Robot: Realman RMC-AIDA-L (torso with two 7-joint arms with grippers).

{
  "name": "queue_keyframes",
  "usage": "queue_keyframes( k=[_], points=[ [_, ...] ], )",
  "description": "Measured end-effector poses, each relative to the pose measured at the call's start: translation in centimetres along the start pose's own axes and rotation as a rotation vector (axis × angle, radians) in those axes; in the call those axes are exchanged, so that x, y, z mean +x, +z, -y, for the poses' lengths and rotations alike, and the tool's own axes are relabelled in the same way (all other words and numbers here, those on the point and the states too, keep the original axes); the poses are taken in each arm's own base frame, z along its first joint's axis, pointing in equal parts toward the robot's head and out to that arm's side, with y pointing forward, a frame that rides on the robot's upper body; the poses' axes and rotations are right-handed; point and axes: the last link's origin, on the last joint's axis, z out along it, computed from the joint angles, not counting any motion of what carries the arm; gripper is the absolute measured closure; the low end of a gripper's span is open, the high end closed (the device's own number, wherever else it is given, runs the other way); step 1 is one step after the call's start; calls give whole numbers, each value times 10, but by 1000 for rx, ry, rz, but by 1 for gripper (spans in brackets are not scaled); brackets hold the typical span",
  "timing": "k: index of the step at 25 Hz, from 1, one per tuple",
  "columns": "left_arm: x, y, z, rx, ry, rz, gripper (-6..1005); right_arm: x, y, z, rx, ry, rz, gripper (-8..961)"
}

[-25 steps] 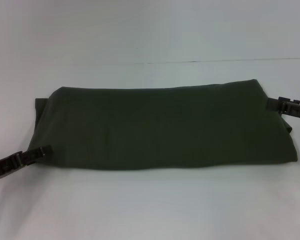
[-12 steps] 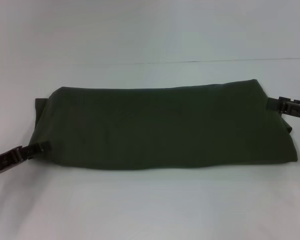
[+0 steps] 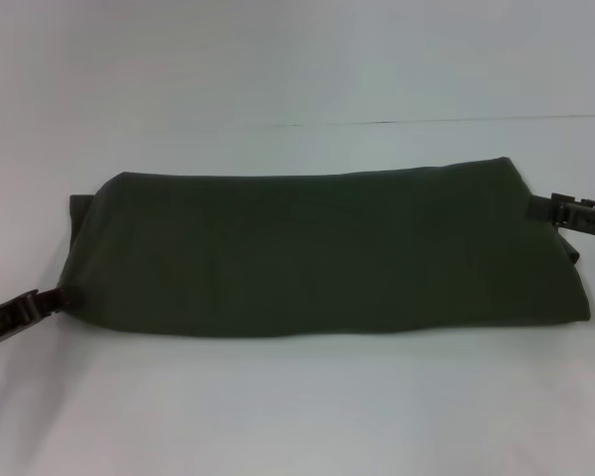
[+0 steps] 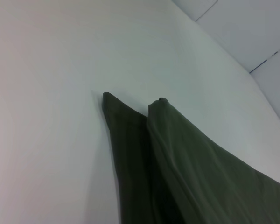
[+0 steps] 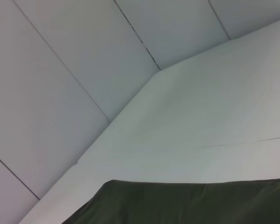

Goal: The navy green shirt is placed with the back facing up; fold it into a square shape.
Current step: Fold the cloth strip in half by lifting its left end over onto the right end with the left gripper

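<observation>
The navy green shirt, a dark olive soft-fabric garment folded into a long band, lies across the white table before me. I see the left gripper at its near left corner and the right gripper at its far right edge; whether either one clasps cloth, I cannot tell.

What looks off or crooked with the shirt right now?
The shirt is a long band, not square. Its left end is uneven: a lower layer pokes out past the top fold. The left gripper and right gripper sit at its ends.
</observation>
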Motion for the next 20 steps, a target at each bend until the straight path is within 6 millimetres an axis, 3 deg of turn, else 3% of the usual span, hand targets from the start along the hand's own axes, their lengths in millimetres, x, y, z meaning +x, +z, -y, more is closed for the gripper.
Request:
queue_keyframes(
  k=[3,9,18,20],
  points=[
    [-2,-3,2,3,-10,-9,868,1,1,-1,-2,0,0,163],
    [-2,-10,6,5,-30,-45,918,0,8,-4,-16,-1,7,164],
    [3,-49,37,107,-69,-158,959,-4,36,-14,-45,-9,14,163],
    [3,-66,49,148,-93,-196,959,-5,42,-15,-48,-9,13,163]
  ],
)
